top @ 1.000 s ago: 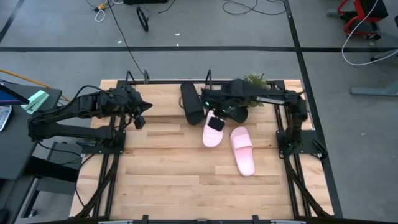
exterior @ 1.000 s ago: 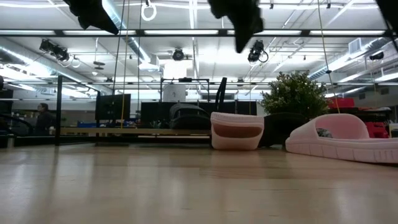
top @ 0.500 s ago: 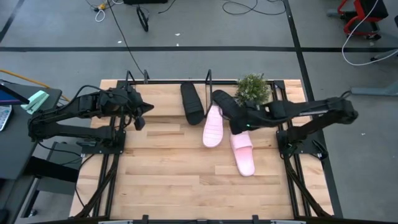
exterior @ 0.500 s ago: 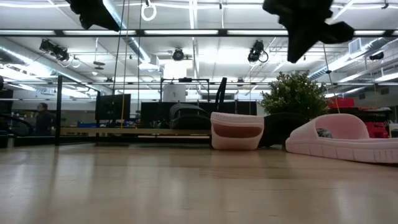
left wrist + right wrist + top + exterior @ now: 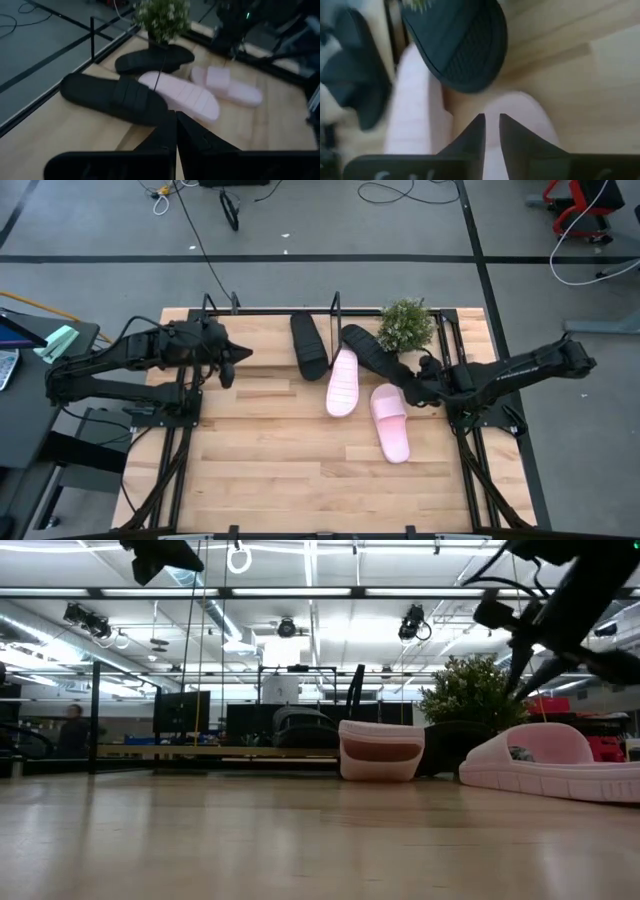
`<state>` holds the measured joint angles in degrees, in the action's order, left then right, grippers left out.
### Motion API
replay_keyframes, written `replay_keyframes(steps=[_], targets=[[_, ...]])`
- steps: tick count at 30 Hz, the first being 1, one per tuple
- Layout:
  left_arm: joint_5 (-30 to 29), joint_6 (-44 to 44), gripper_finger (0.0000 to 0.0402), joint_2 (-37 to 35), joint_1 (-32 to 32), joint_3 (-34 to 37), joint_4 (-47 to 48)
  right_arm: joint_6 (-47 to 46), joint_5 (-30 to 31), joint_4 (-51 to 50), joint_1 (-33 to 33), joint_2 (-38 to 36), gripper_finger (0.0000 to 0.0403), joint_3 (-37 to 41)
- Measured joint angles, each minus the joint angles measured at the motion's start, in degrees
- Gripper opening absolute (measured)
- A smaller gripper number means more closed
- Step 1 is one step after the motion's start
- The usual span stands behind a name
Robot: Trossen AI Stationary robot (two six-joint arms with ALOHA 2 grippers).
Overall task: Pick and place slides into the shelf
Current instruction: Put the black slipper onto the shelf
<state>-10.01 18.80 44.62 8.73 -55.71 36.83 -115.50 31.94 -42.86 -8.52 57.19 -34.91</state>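
Note:
Four slides lie at the table's far middle. One black slide [image 5: 308, 345] lies by the shelf's upright posts [image 5: 335, 304]. The other black slide [image 5: 368, 351] lies slanted beside the potted plant [image 5: 407, 324], its ribbed sole [image 5: 465, 47] showing in the right wrist view. One pink slide [image 5: 343, 382] lies between them. The second pink slide [image 5: 390, 421] lies flat nearer the right side. My right gripper [image 5: 408, 387] hovers above that slide's far end, its fingers narrowly open and empty. My left gripper [image 5: 233, 361] is shut and empty over the far left of the table.
The plant stands at the far right corner, close behind the right gripper. Black frame bars [image 5: 470, 415] run along the table's right and left edges. The bare wooden table top [image 5: 280, 470] stretches across the whole near half.
My right gripper has swung away from the pink slide between the black ones, toward the table's right edge, and has come lower. It now hangs above the other pink slide. The slides have stayed where they were.

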Motion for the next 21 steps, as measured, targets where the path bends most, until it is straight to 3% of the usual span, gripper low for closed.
replay_keyframes(steps=[7,15,21], targets=[[0.0,1.8,0.002,0.0,0.0,0.0,-2.7,-3.4,7.8,5.1,-0.5,-0.9,0.0148,5.5],[0.0,3.2,0.0013,0.0,0.0,0.0,-2.8,-6.8,9.2,9.0,1.4,-0.2,0.0267,9.0],[0.0,3.2,0.0011,0.0,0.0,0.0,-2.8,-7.4,13.1,21.0,3.8,-0.2,0.0304,13.8]])
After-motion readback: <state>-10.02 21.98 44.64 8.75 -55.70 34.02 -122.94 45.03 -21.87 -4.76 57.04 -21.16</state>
